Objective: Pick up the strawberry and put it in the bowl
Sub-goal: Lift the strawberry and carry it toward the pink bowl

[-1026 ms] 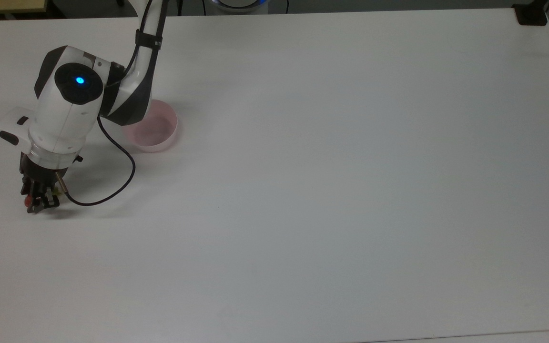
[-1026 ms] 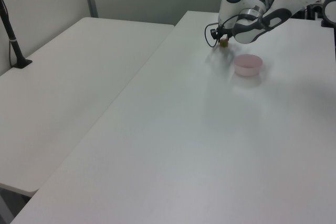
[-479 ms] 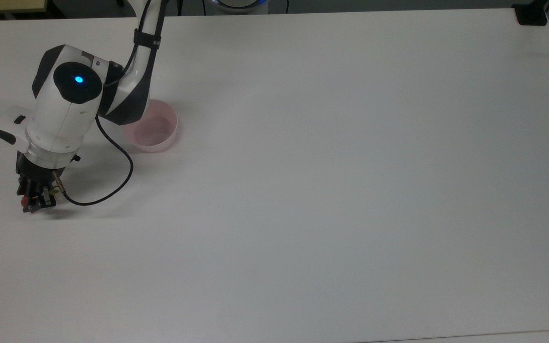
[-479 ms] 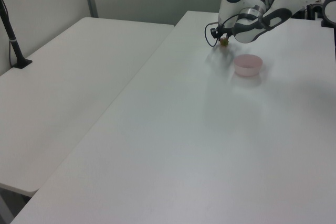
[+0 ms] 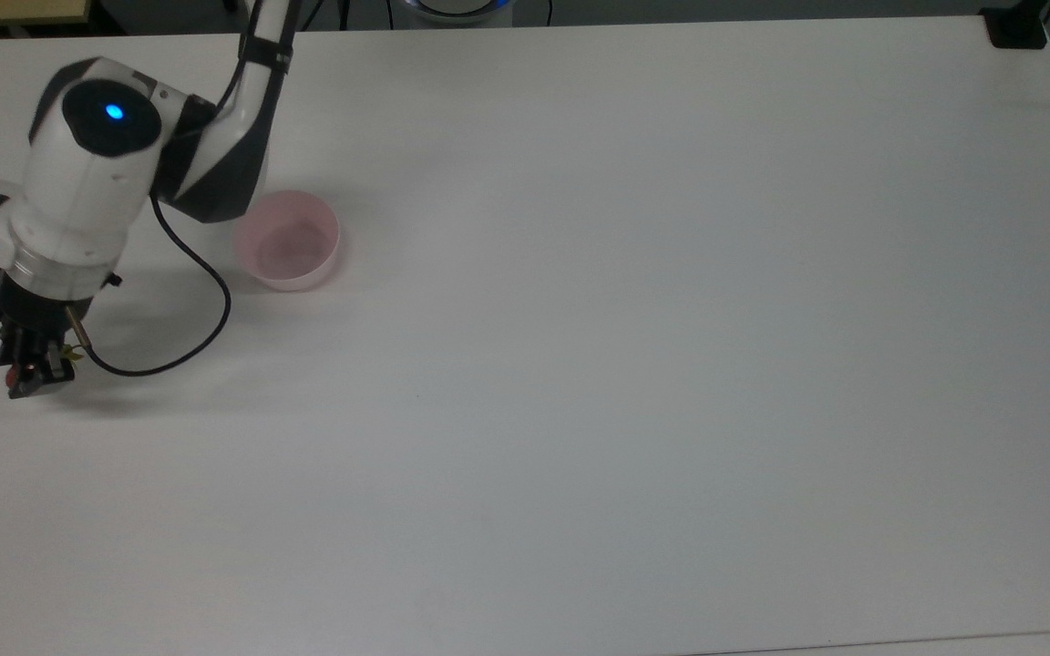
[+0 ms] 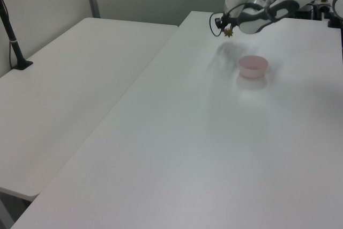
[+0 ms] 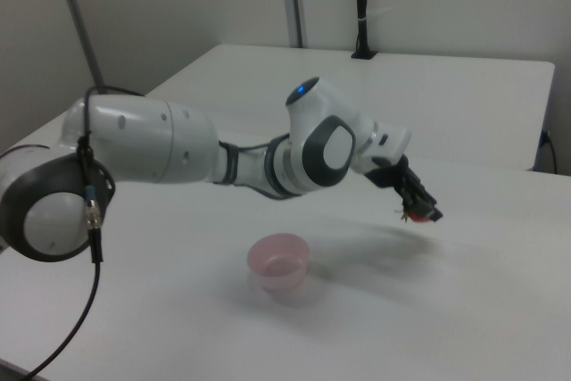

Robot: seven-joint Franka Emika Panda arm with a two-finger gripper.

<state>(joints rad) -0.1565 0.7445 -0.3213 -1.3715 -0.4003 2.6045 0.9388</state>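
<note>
Pale pink and plastic-looking, the bowl sat empty on the white counter, toward the top view's left, with its open side up. The Panda arm reached out past it, and its black gripper was clenched on the strawberry, a small red fruit with a spiky green cap. In the right view the strawberry hung in the air at the fingertips, clearly above the counter, with a soft shadow on the surface beneath it. In the left view the gripper showed the green leaves of the strawberry poking out below it, up and to the left view's left of the bowl. From the top view the strawberry was just a spot of red between the dark fingers, well apart from the bowl and to the top view's lower left of it. A black cable looped from the wrist down toward the gripper. A blue light glowed on the arm's wrist housing.
</note>
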